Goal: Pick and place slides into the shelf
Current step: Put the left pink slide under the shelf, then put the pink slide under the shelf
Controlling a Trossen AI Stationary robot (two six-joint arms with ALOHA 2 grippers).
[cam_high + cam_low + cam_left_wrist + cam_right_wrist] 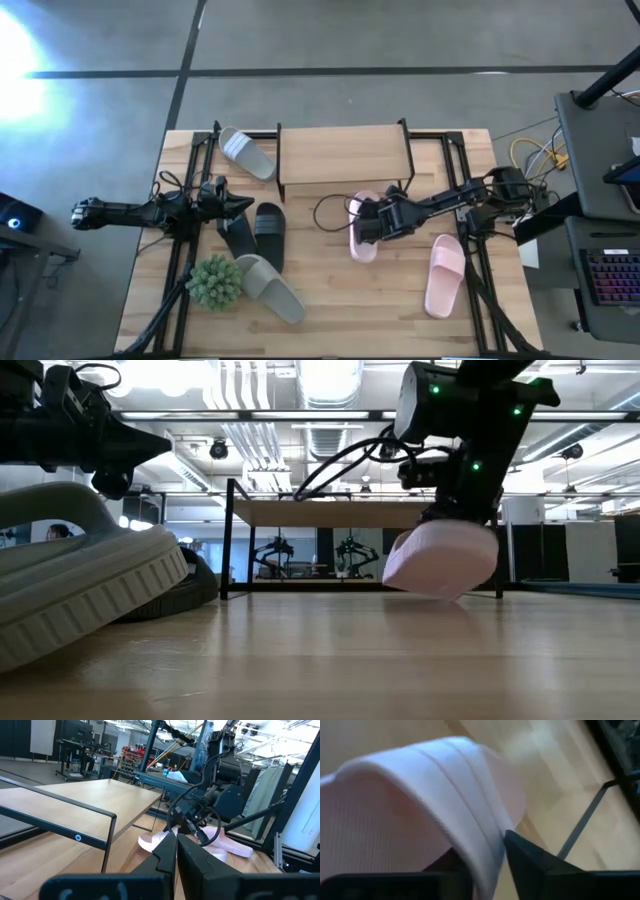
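Observation:
A pale pink slide point(362, 240) hangs tilted low over the table, just in front of the shelf point(340, 150), with my right gripper point(364, 222) opening on its strap. The slide's mate point(445, 275) lies flat near the right edge. Two black slides point(255, 235) lie side by side left of centre. One grey-white slide point(248, 152) lies at the shelf's left end, and another point(270, 288) lies near the front, beside a green plant ball point(215, 280). My left gripper point(248, 206) hovers shut and level above the black slides, touching nothing. My right gripper has the pink slide's wide strap point(480, 835) by its edge. One finger point(530, 862) is outside the strap and the other is mostly hidden under it. The fingers slant down from the table's right side. In the low view the slide point(440, 560) hangs tilted, close above the table.
The shelf's board stands on thin black legs point(228, 540), with open space beneath it. Black frame rails point(190, 230) run along both sides of the table. A black cable point(330, 205) loops by the right gripper. Bare wood lies between the pink slides and at the front centre.

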